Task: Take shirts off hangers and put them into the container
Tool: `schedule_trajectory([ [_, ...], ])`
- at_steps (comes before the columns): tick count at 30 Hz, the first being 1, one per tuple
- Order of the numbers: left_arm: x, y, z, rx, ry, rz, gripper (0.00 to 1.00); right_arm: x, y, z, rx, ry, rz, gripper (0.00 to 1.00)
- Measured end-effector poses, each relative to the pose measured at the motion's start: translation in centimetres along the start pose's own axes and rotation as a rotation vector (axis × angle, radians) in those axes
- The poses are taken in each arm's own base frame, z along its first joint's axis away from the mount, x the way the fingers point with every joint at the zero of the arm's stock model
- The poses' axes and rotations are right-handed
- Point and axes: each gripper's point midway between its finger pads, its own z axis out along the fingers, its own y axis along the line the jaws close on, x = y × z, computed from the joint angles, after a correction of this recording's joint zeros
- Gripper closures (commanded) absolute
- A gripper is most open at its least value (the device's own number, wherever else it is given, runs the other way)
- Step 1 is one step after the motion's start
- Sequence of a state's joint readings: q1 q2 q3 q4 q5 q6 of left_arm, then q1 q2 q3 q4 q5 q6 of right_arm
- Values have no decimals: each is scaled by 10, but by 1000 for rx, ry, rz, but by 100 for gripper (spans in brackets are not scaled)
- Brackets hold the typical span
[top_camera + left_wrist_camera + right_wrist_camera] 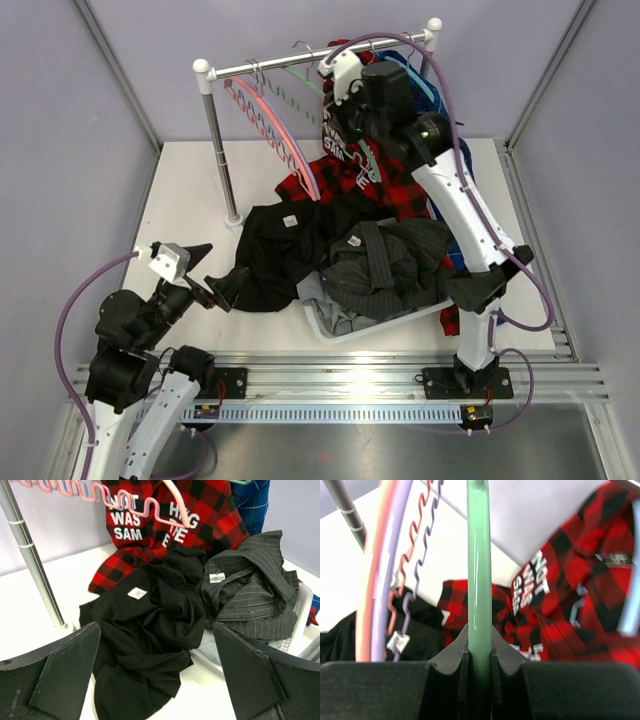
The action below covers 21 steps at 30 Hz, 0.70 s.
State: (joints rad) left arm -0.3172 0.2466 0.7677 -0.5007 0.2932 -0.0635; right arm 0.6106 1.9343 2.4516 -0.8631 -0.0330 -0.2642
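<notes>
White surface (190, 200), lab booth: basket (332, 329) holds pinstriped charcoal shirt (385, 265); black shirt (275, 255) lies beside it (red plaid shirt (345, 175) behind). R claw (480, 640) clenched on green hanger (479, 570); L claw (226, 262) spread wide, empty.

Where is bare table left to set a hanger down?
Bare table lies left of the rail post and black shirt, up to the left wall; a thin strip also runs along the near edge before the basket. Centre and right are crowded: shirts heaped over the basket, red plaid shirt behind.
</notes>
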Motion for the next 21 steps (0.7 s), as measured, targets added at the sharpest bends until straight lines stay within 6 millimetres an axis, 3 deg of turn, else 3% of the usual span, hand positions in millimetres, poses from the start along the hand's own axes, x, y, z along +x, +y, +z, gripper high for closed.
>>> schedule_trajectory([
  [5, 8, 0, 1, 1, 15, -23, 1, 2, 19, 42, 32, -6, -58, 100],
  [9, 15, 0, 1, 0, 26, -33, 1, 11, 20, 66, 66, 4, -88, 100],
  [15, 28, 0, 4, 4, 52, -63, 1, 15, 18, 77, 93, 11, -103, 100],
  [21, 33, -1, 7, 6, 62, -88, 1, 14, 23, 81, 79, 5, -108, 89],
])
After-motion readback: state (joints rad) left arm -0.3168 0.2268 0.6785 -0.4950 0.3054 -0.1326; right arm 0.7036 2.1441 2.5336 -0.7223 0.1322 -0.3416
